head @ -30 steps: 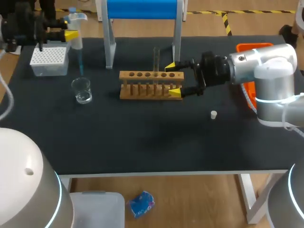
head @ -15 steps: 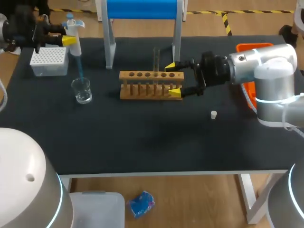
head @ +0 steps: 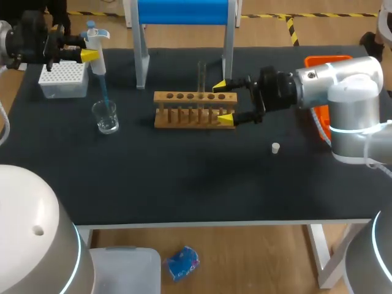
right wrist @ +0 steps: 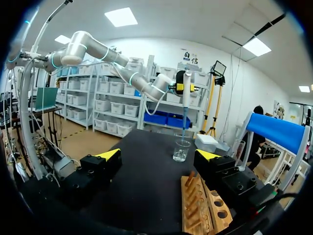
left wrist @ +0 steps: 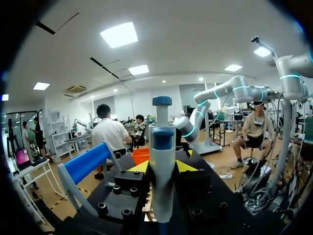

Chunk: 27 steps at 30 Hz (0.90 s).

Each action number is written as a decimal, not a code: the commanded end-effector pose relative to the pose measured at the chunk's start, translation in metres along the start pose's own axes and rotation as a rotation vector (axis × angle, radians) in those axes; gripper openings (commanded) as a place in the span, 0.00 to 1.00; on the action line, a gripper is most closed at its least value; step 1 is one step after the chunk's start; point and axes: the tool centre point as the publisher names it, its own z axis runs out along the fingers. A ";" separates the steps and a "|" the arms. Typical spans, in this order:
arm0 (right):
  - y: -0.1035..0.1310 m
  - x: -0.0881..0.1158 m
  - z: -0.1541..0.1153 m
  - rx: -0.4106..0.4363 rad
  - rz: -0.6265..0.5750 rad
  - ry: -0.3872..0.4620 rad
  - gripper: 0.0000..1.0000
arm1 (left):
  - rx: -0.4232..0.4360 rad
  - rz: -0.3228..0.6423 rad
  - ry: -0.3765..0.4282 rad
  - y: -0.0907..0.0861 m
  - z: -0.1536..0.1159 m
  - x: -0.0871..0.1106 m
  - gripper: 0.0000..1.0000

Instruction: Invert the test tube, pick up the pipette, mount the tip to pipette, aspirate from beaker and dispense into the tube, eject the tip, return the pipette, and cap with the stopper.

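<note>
One pipette closer to beaker now

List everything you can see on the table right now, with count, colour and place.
table: 1, black
tip box: 1, white, far left corner
beaker: 1, clear, left side, in front of tip box
rack: 1, wooden, middle
tube: 1, clear, upright in rack
stopper: 1, white, right of rack, alone
bin: 1, orange, right edge
stand: 1, blue with grey legs, far edge
pipette: 1, white and blue, above beaker
tip: 1, blue, on pipette, pointing down at beaker
left tool: shut on pipette
right tool: open, astride rack's right end
</note>
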 end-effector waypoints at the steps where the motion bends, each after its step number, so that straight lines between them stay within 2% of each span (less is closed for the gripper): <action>1: 0.000 0.000 -0.001 0.000 0.000 0.002 1.00 | 0.000 0.001 0.000 0.000 0.000 0.000 0.00; 2: 0.000 0.000 -0.001 0.000 0.000 0.002 1.00 | 0.000 0.001 0.000 0.000 0.000 0.000 0.00; 5: 0.025 0.008 0.000 0.076 0.023 -0.044 1.00 | 0.000 0.001 0.000 0.000 0.000 0.000 0.00; 8: 0.047 0.015 0.024 0.095 0.021 -0.060 1.00 | 0.000 0.001 0.000 0.000 0.000 0.000 0.00; 10: 0.052 0.016 0.047 0.104 0.017 -0.062 1.00 | 0.000 0.001 0.000 0.000 0.000 0.000 0.00; 17: 0.035 0.013 0.125 0.192 0.059 -0.048 1.00 | 0.000 0.001 0.000 0.000 0.000 0.000 0.00; 20: 0.023 0.011 0.152 0.198 0.071 -0.049 1.00 | 0.000 0.001 0.000 0.000 0.000 0.000 0.00; 22: 0.015 0.009 0.167 0.198 0.074 -0.048 1.00 | 0.000 0.001 0.000 0.000 0.000 0.000 0.00; 27: -0.008 0.009 0.194 0.123 0.064 -0.009 1.00 | 0.000 0.001 0.000 0.000 0.000 0.000 0.00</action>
